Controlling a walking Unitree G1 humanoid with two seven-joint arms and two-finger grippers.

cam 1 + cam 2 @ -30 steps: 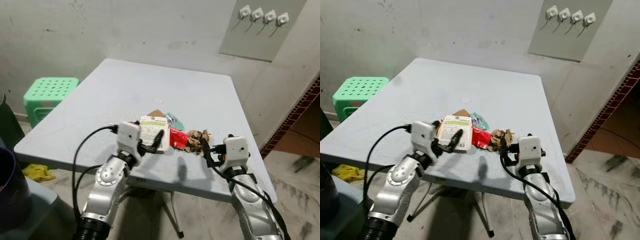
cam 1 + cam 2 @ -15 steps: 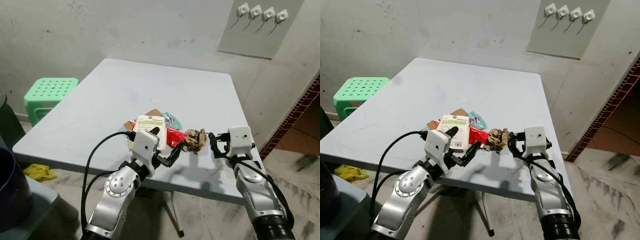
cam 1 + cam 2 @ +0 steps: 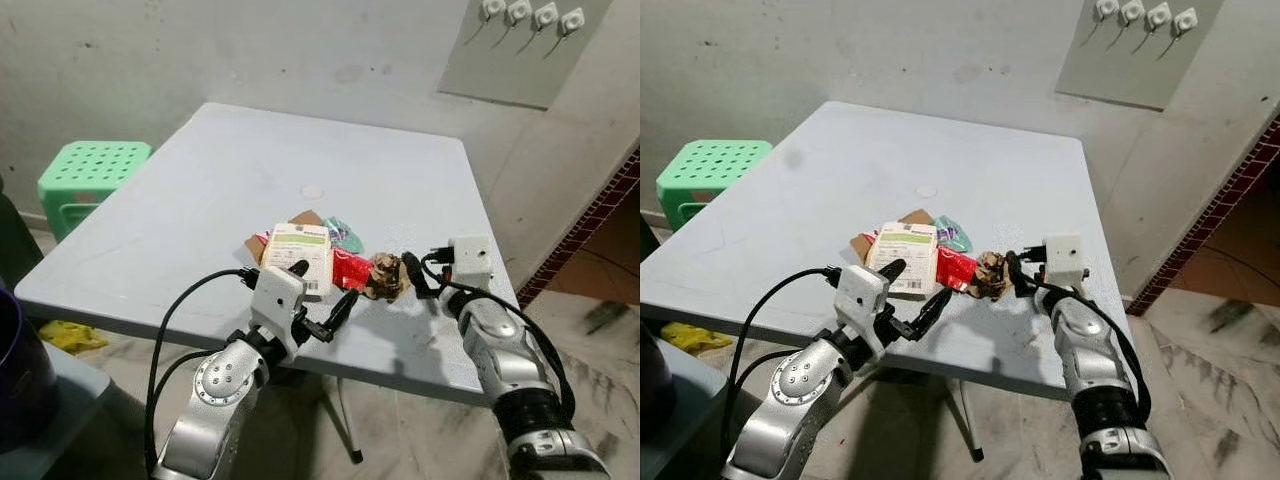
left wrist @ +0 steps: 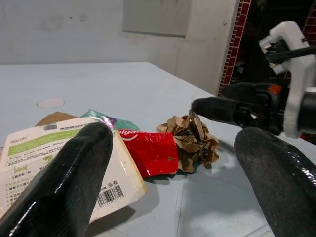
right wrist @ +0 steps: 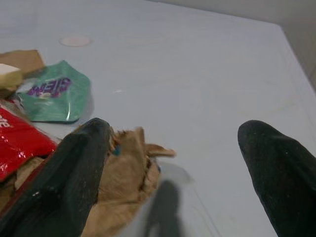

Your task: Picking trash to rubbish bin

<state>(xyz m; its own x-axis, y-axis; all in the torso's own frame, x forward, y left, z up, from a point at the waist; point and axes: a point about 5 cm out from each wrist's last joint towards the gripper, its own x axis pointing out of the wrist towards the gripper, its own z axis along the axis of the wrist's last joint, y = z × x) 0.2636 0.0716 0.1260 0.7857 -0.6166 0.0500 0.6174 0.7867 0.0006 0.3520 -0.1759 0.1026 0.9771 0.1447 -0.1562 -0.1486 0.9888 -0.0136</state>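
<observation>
A pile of trash lies near the front of the grey table (image 3: 200, 180): a white carton with a green label (image 3: 303, 250), a red wrapper (image 3: 350, 270), a crumpled brown paper (image 3: 385, 275) and a green packet (image 3: 345, 235). My left gripper (image 3: 322, 290) is open at the table's front edge, one finger over the carton's corner, the other before the red wrapper. My right gripper (image 3: 416, 272) is open just right of the brown paper (image 5: 126, 173), one finger (image 5: 69, 173) against it. In the left wrist view the red wrapper (image 4: 150, 153) and brown paper (image 4: 190, 143) lie between the fingers.
A green plastic stool (image 3: 90, 175) stands left of the table. A dark bin (image 3: 15, 370) is at my near left, with something yellow (image 3: 60, 335) on the floor beside it. A brown card piece (image 3: 305, 217) lies behind the carton. A brick wall edge (image 3: 600, 220) is right.
My left gripper has slid from the carton toward the red wrapper. My right gripper has come up from the table's front edge to the brown paper. The camera shifted slightly.
</observation>
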